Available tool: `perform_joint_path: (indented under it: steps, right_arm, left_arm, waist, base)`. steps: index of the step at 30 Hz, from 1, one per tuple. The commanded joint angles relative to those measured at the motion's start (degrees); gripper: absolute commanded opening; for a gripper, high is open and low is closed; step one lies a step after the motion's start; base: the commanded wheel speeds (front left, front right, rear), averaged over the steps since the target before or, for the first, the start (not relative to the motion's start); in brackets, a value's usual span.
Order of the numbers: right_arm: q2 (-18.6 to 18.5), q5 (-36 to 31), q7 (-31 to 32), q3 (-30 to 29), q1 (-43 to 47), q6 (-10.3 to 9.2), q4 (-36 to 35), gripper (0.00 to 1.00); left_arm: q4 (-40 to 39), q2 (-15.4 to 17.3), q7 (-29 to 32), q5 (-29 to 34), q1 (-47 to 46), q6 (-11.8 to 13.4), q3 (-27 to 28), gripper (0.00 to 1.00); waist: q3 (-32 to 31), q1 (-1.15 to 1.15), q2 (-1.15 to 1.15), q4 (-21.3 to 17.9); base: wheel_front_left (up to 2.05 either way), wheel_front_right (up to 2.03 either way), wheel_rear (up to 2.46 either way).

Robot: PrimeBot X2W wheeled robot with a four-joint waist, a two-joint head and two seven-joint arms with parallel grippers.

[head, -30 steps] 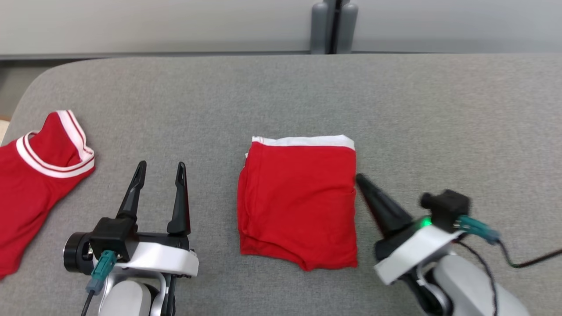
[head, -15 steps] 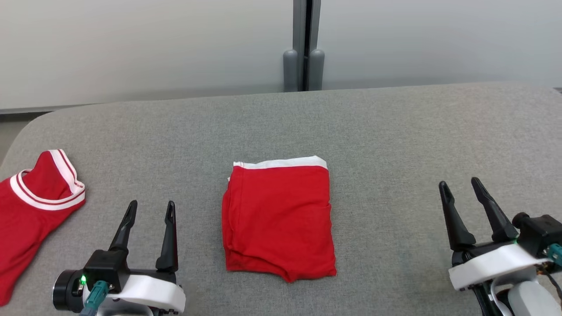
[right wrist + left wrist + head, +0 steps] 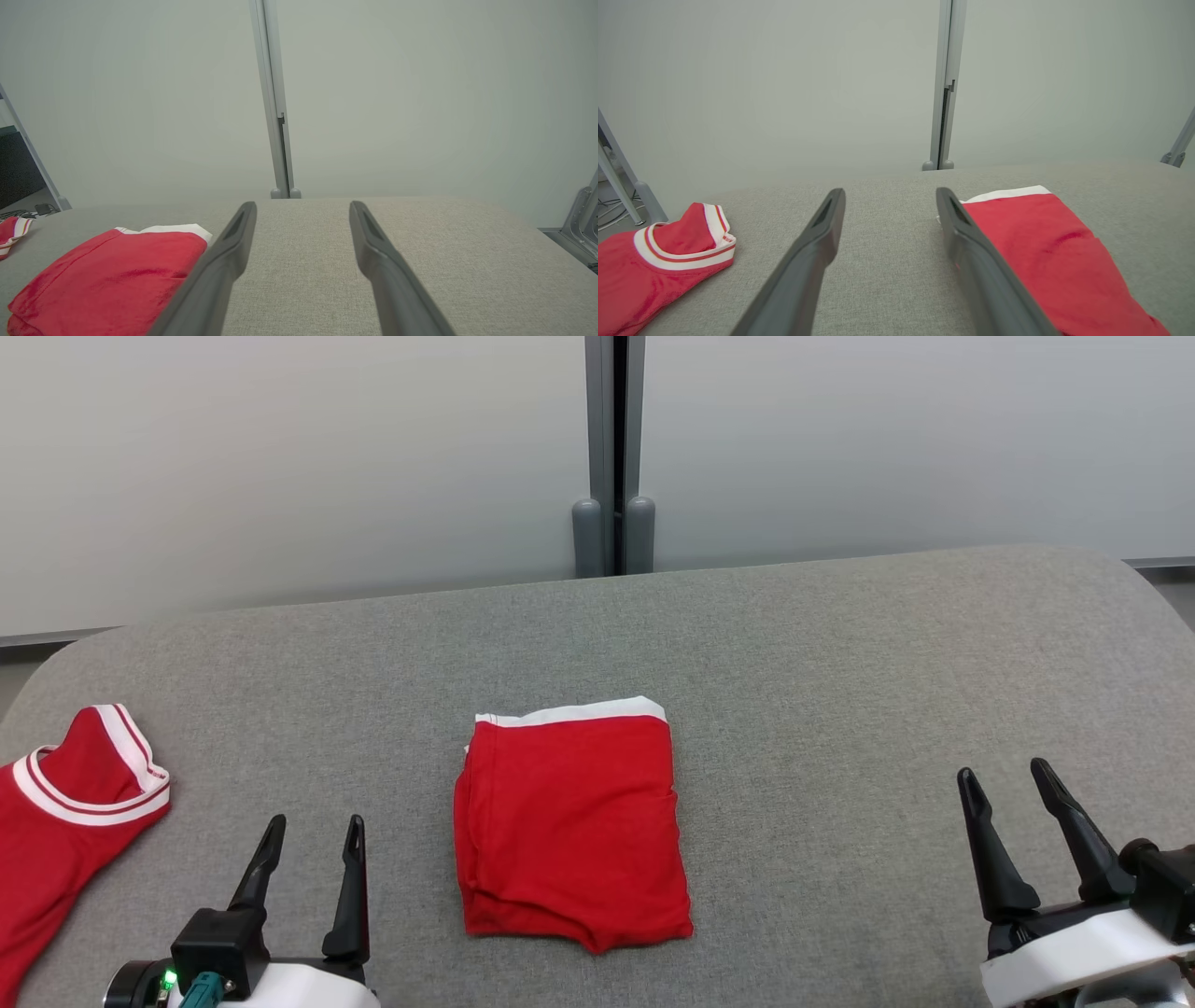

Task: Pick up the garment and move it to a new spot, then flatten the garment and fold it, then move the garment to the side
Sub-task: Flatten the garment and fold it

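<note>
My left gripper (image 3: pixel 316 823) at 9 o'clock of the folded red garment (image 3: pixel 571 826), fingers apart and empty, my right gripper (image 3: pixel 1002 771) at its 3 o'clock, likewise spread, garment flat on grey table (image 3: pixel 840 644)

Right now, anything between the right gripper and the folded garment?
Nothing visible: only bare grey surface lies between the open right gripper and the folded garment. The second red garment sits far left.

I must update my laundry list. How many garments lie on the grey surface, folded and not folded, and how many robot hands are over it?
1 folded red garment
1 loose red garment with white trim
2 robot hands: left hand, right hand
Total: 4
</note>
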Motion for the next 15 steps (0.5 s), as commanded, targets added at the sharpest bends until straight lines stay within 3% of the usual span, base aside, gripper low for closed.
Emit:
perform_joint_path:
  steps: [1,15]
  right_arm:
    - [0.04,-0.36,0.46,-0.19,0.62,0.14,-0.53,1.0]
    - [1.8,-0.86,2.61,-1.58,2.53,0.14,-3.74,1.0]
  left_arm:
    - [-0.15,0.44,0.11,-0.09,0.39,0.27,0.21,1.0]
    - [-1.57,0.79,1.36,-0.61,1.08,1.29,-0.11,1.0]
  waist:
    - [-0.02,0.0,0.0,-0.01]
    - [0.5,0.0,0.0,0.37]
  base:
    - [0.0,0.0,0.0]
    - [0.0,0.0,0.0]
